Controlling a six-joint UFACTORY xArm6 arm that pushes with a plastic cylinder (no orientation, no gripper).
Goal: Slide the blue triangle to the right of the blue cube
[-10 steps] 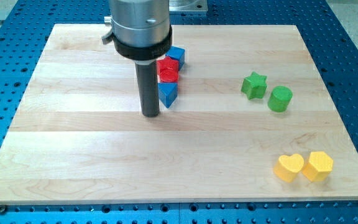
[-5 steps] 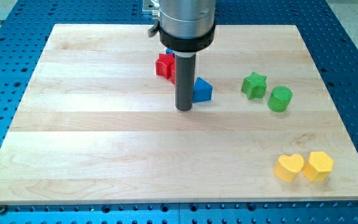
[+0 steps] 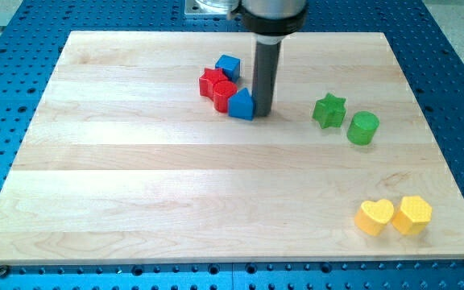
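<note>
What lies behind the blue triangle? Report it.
Behind the blue triangle, toward the view's top, sit two red blocks and the blue cube. My tip touches its right side. The triangle hides the nearer red block's lower edge.

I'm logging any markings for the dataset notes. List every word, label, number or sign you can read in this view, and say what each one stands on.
None: no readable text anywhere in this view.
The wooden board, the blue perforated table and the arm's metal housing carry no visible markings.
The blue triangle, blue cube, the red, green and yellow blocks are plain-faced.
My tip is unmarked, touching the triangle's right side.
</note>
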